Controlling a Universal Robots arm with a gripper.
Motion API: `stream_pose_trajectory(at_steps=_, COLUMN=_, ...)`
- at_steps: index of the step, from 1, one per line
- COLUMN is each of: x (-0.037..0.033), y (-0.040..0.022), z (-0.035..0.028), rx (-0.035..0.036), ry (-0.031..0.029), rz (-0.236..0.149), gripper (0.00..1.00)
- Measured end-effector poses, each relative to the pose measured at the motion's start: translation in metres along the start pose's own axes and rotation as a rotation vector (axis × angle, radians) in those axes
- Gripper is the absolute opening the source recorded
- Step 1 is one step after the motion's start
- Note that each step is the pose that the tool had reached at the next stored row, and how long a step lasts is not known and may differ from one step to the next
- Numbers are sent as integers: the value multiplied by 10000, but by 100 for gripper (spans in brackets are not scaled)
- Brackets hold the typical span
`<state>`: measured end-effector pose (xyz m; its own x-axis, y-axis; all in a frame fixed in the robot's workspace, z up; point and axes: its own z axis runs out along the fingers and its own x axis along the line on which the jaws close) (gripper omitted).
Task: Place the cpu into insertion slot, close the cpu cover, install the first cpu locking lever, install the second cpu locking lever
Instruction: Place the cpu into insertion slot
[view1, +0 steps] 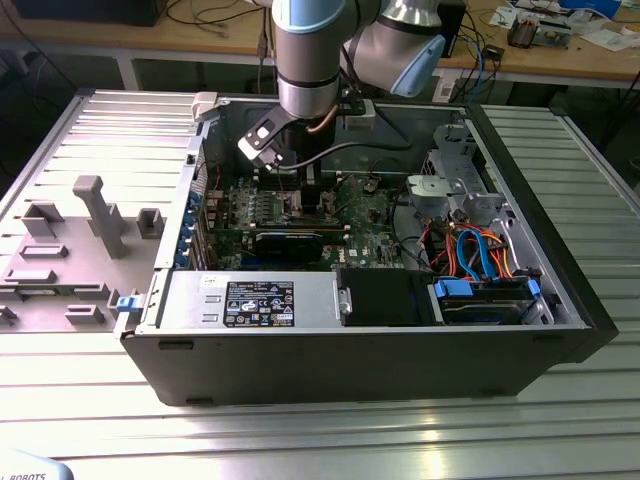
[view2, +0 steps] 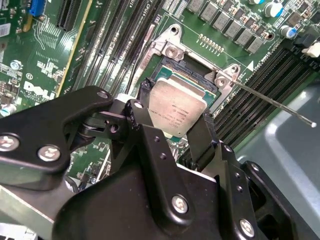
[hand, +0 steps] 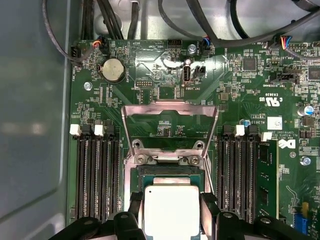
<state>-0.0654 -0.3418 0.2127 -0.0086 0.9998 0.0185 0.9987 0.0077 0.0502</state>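
Black claw (view2: 176, 107) clamps flat square silver-topped cpu (view2: 177, 114) over metal-rimmed insertion slot (hand: 170, 172), at twelve o'clock of long black card (view1: 290, 241) in the exterior view; thin silver cpu cover (hand: 170, 106) raised.

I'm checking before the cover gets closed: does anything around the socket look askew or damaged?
Nothing looks damaged. The gripper holds the cpu lined up over the insertion slot, jaws on two opposite edges. The cpu cover stands open, and a locking lever sticks out unlatched.
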Motion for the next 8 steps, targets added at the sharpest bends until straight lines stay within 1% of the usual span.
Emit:
stream_pose_trajectory(at_steps=3, x=-1, y=-4, z=65, rx=-2, ry=0, rz=15, gripper=54)
stream_pose_trajectory(at_steps=5, x=-2, y=-5, z=86, rx=-1, ry=-1, rz=17, gripper=54)
stream_pose_trajectory(at_steps=8, x=-2, y=0, z=99, rx=-1, ry=-2, rz=15, gripper=54)
